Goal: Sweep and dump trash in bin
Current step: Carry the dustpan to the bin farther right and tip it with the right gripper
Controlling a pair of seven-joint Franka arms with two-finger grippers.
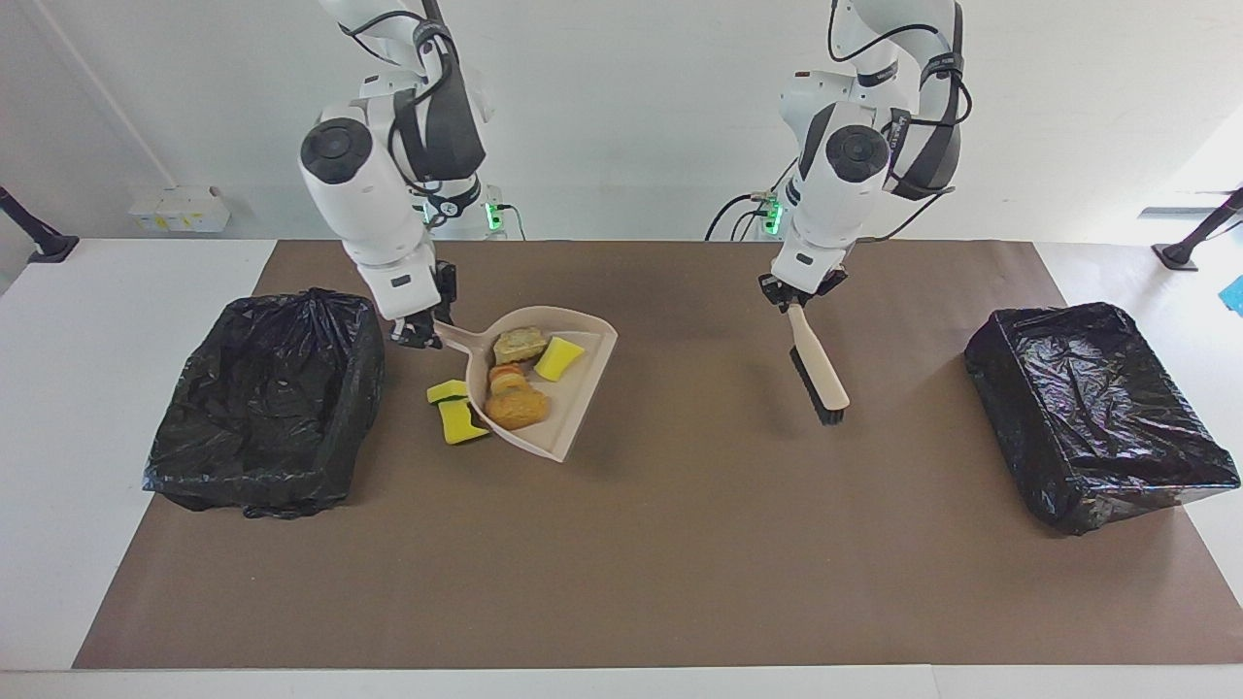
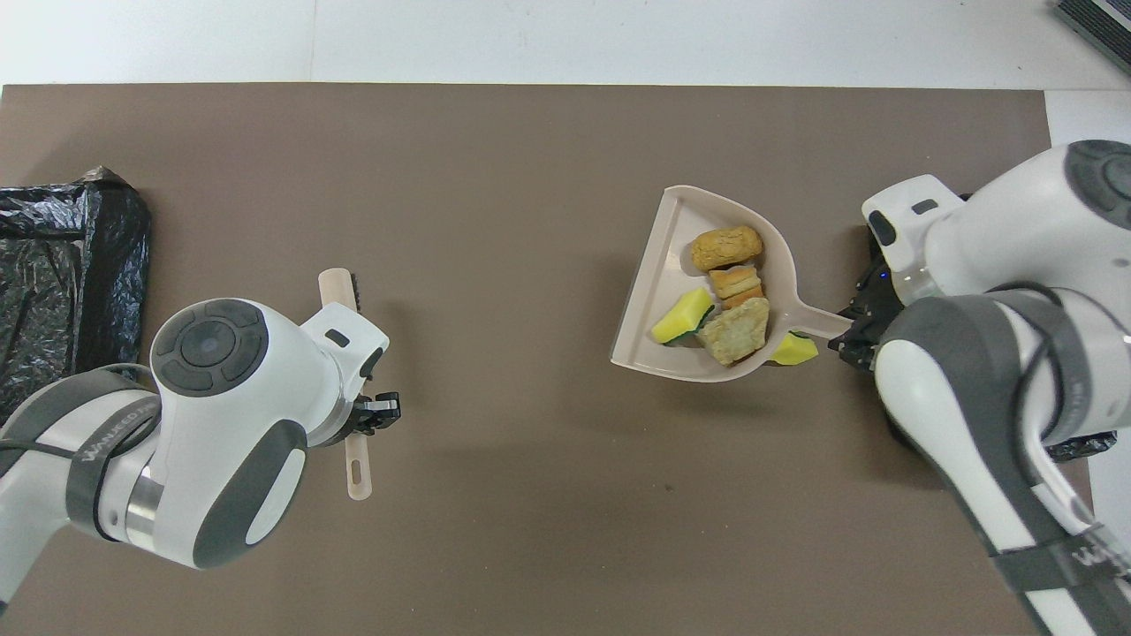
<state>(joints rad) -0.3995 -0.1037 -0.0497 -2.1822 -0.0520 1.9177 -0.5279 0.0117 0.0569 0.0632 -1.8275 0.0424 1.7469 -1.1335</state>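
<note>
Trash (image 1: 515, 374), four pieces, riding in the beige dustpan (image 1: 568, 398), raised over the brown mat (image 1: 621, 563) in the facing view; two yellow-green sponge chunks (image 1: 452, 408) lying on the mat under the pan's edge, toward the right arm's end. Right gripper (image 1: 416, 333) clenched on the dustpan handle, just beside the black-lined bin (image 1: 267, 408) at that end. Left gripper (image 1: 794, 296) clamped on the handle of the hand brush (image 1: 821, 374), bristles hanging down over the mat, toward the second black-lined bin (image 1: 1092, 413) at the left arm's end.

From overhead: dustpan (image 2: 654, 291) carrying a yellow-green sponge chunk (image 2: 682, 316) and three tan bread-like pieces (image 2: 729, 283), mouth turned toward the middle of the mat (image 2: 530, 177). Another sponge chunk (image 2: 793, 350) peeking out beneath the pan handle. Right gripper (image 2: 861, 331) gripping that handle, arm covering most of its bin. Left gripper (image 2: 375, 413) closed on the brush (image 2: 340, 287), beside its bin (image 2: 62, 283) at the mat's edge.
</note>
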